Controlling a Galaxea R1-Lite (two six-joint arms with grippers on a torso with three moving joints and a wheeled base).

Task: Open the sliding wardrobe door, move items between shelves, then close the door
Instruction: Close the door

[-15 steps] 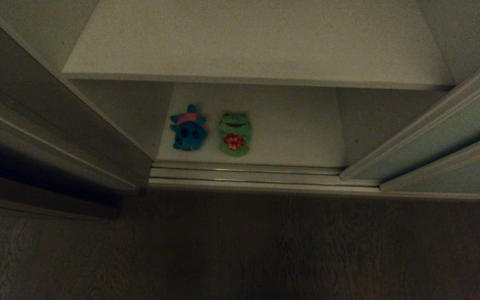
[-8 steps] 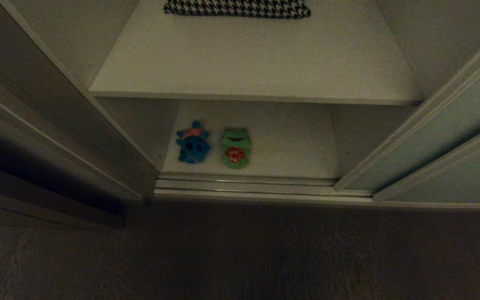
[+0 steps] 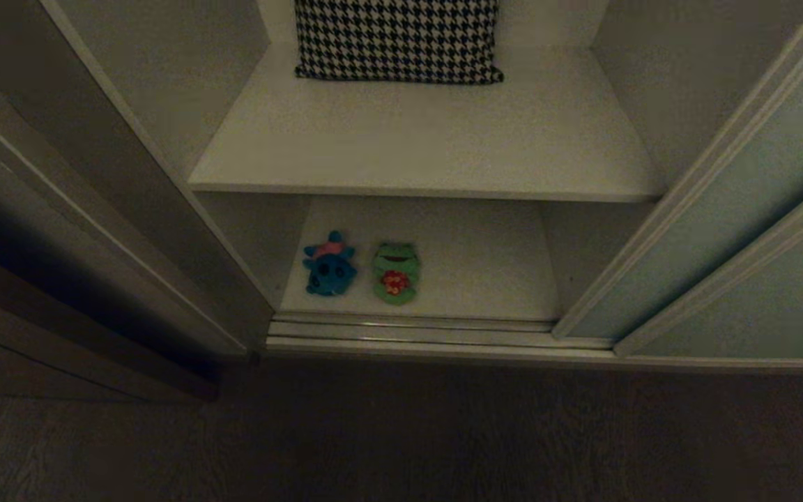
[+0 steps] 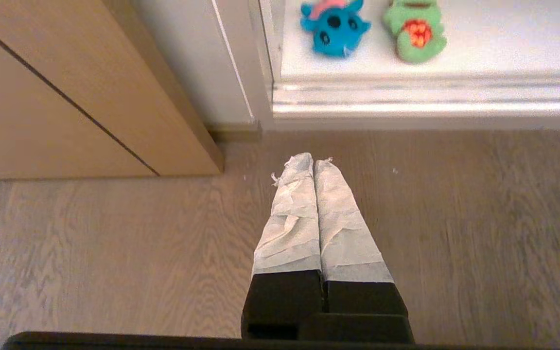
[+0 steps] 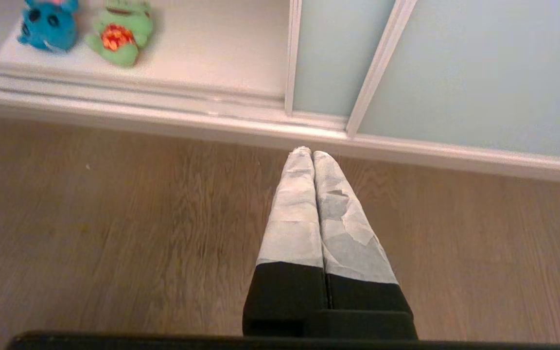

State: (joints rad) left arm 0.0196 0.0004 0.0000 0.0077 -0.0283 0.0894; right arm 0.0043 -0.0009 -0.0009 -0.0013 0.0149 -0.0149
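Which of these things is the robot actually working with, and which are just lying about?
Job: pale grey-green sliding door; teal-blue plush toy; green plush frog; white shelves.
Lying about: black-and-white houndstooth cushion; wooden floor.

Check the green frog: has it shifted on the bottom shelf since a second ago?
No. The green frog sits beside the blue toy, just behind the floor track, as before; only the camera view rose.

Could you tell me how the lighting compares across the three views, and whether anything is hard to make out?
Head view: dim and underexposed, the floor nearly black, yet the blue plush, green frog and houndstooth cushion stay legible. Left wrist view: bright, the bottom shelf almost washed out. Right wrist view: evenly lit, the sliding door clear.
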